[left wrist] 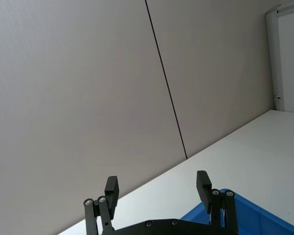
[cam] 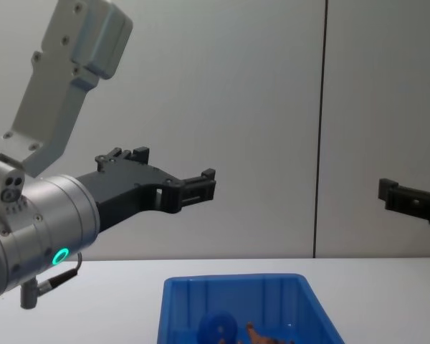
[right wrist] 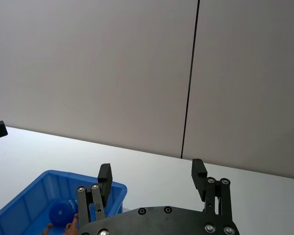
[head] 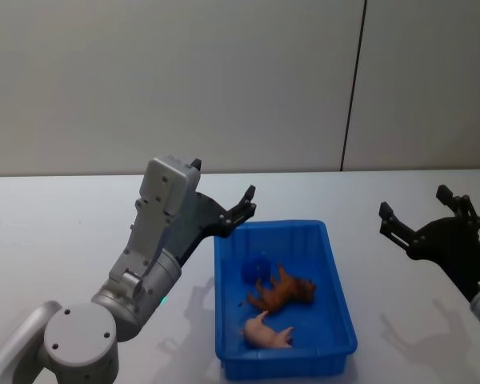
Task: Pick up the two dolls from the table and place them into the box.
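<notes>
Job judged all but done — three toys inside the box (head: 336,280), none seen on the counter (head: 56,232). Brown animal (head: 286,291) at box centre, pink pig (head: 266,331) toward 6 o'clock of it, blue figure (head: 254,269) toward 10 o'clock, all apart from both pincers.

Left pincer (head: 238,210) raised above the box's 11 o'clock corner, spread wide, holding nothing. Right pincer (head: 422,218) up off the box's 3 o'clock side, well apart from it, likewise wide and empty.

For a clean finish: best to draw both arms straight back and outward, staying high enough to clear the rim, without dipping toward the toys or nudging the box.

Hard to make out — the blue figure's shape, blending with the blue floor. Chest view cuts off the box's near half, so only a sliver of the brown animal there. Counter under the left arm hidden.
</notes>
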You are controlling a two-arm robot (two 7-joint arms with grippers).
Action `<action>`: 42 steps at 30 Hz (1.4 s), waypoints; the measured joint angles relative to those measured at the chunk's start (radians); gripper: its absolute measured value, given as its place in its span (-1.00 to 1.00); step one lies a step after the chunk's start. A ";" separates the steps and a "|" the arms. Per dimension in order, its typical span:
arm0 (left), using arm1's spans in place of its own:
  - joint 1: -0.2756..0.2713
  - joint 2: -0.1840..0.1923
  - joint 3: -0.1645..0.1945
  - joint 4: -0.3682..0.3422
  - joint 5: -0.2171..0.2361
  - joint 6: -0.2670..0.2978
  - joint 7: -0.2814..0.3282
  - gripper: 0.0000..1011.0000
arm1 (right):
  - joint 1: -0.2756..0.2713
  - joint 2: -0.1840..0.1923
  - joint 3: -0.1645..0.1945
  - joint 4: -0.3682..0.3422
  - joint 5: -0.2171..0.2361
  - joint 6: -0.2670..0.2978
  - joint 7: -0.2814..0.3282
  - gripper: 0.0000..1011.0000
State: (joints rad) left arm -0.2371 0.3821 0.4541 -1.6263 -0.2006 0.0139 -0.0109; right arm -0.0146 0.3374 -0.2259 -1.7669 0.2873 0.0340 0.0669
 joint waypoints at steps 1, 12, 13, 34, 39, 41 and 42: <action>0.000 0.000 0.000 0.000 0.000 0.000 0.000 0.99 | 0.000 0.000 0.000 0.000 0.000 0.000 0.000 0.98; 0.000 0.000 0.000 0.000 0.000 0.000 0.000 0.99 | 0.000 0.000 0.000 0.000 0.000 0.000 0.000 0.98; 0.000 0.000 0.000 0.000 0.000 0.000 0.000 0.99 | 0.000 0.000 0.000 0.000 0.000 0.000 0.000 0.98; 0.000 0.000 0.000 0.000 0.000 0.000 0.000 0.99 | 0.000 0.000 0.000 0.000 0.000 0.000 0.000 0.98; 0.000 0.000 0.000 0.000 0.000 0.000 0.000 0.99 | 0.000 0.000 0.000 0.000 0.000 0.000 0.000 0.98; 0.000 0.000 0.000 0.000 0.000 0.000 0.000 0.99 | 0.000 0.000 0.000 0.000 0.000 0.000 0.000 0.98; 0.000 0.000 0.000 0.000 0.000 0.000 0.000 0.99 | 0.000 0.000 0.000 0.000 0.000 0.000 0.000 0.98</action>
State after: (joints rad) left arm -0.2371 0.3821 0.4542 -1.6262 -0.2004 0.0138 -0.0109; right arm -0.0146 0.3374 -0.2258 -1.7668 0.2874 0.0340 0.0668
